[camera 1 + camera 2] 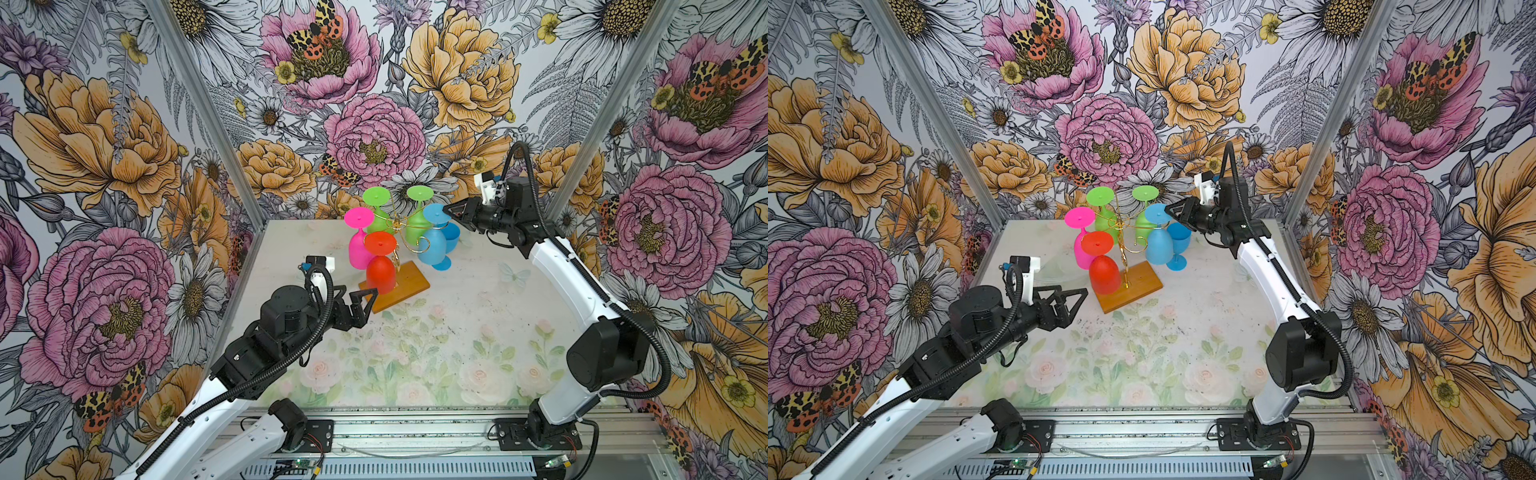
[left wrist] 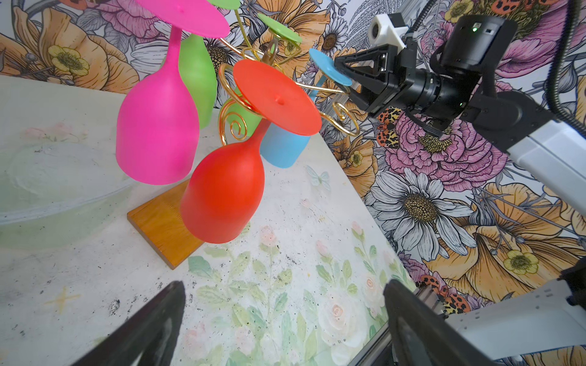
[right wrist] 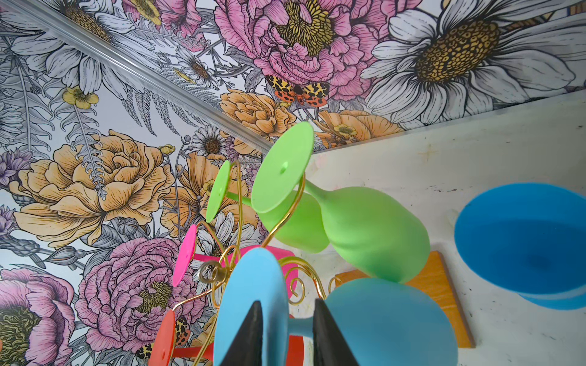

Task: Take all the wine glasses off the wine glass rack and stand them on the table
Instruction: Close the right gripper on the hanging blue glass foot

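The light blue plastic wine glass [image 1: 431, 248] is hanging bowl-down from a curled arm of the thin gold wire wine glass rack [image 1: 411, 286], which is standing on its flat orange-brown wooden base, on the side facing the right arm. The right fingers [image 3: 331, 339] are reaching in at the glass's round foot, one above the disc and one beneath it by the stem. A narrow gap is showing between them, and whether they are pinching the foot I cannot tell. A pink glass [image 1: 358, 245], a red glass [image 1: 380, 274] and two green glasses [image 1: 417, 232] are hanging on the other arms. A darker blue glass [image 1: 452, 241] is standing upright on the pale floral desk [image 1: 457, 332] just beside the rack. The left fingers [image 2: 412, 332] are hovering spread wide apart near a corner of the base, holding nothing.
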Controlling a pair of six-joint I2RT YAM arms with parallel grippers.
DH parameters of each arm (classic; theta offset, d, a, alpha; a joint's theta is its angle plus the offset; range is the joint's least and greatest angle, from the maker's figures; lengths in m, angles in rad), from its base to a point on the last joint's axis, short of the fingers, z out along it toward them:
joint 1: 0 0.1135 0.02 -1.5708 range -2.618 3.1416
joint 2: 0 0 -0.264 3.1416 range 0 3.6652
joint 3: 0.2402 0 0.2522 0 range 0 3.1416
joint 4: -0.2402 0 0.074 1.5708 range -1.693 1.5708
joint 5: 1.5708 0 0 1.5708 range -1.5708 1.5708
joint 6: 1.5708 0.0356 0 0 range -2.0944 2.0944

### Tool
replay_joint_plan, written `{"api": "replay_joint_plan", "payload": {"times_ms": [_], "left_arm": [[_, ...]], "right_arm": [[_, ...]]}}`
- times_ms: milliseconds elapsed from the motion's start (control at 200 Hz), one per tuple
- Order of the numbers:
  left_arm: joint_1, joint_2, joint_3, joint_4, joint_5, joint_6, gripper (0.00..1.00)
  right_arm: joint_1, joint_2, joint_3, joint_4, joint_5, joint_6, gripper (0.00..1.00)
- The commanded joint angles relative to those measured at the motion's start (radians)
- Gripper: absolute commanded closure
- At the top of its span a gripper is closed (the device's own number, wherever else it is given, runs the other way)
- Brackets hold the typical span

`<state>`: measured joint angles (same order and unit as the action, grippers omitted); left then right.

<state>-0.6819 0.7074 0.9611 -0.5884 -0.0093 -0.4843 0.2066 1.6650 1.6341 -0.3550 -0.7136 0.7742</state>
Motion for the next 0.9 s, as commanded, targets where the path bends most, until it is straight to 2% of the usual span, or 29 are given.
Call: {"api": "replay_joint_plan", "payload": {"times_ms": [0, 545, 896], "left_arm": [[0.012, -0.020, -0.010, -0.005, 0.017, -0.002, 0.01], [0.018, -0.050, -0.036, -0.005, 0.008, -0.003, 0.01], [0.019, -0.061, -0.043, -0.006, 0.004, -0.006, 0.01]], "right_arm": [[0.008, 0.009, 0.035, 0.044, -0.020, 0.017, 0.75], [0.000, -0.016, 0.015, 0.082, -0.041, 0.068, 0.91], [-0.009, -0.052, -0.022, 0.122, -0.056, 0.101, 0.99]]}}
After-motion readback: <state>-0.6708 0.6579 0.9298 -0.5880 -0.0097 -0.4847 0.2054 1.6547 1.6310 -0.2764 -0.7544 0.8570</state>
